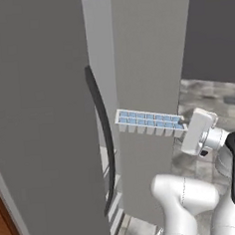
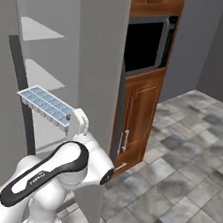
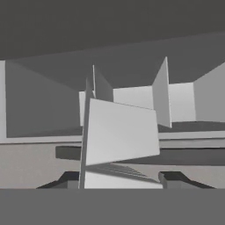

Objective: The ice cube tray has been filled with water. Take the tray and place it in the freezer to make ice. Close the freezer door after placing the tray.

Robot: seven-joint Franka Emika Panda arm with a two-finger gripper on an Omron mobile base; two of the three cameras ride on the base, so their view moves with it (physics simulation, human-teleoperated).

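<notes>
- Hand (image 1: 186,130): closed on one short end of the ice cube tray (image 1: 150,120), which juts out straight ahead of it, held level, compartments facing up.
- Ice cube tray, right base view (image 2: 45,104): two rows of pale-blue compartments in a white frame; far end free in the air, near end at the hand (image 2: 71,122).
- Hand view: the tray (image 3: 121,136) rises between the two dark fingertips (image 3: 173,177) and is seen end-on as pale slanted panels.
- Freezer (image 1: 45,120): one of its light-grey doors stands wide open in front of the hand, the other is shut; the tray crosses the face of the door (image 1: 147,62) nearest the hand, pointing toward the gap.
- Dark handle (image 1: 103,135): curved, on the door edge beyond the tray's far end.
- White shelves (image 2: 42,30): inside the freezer, beyond and above the tray.
- Black wall oven (image 2: 146,43): set in wooden cabinets, off to the hand's right side.
</notes>
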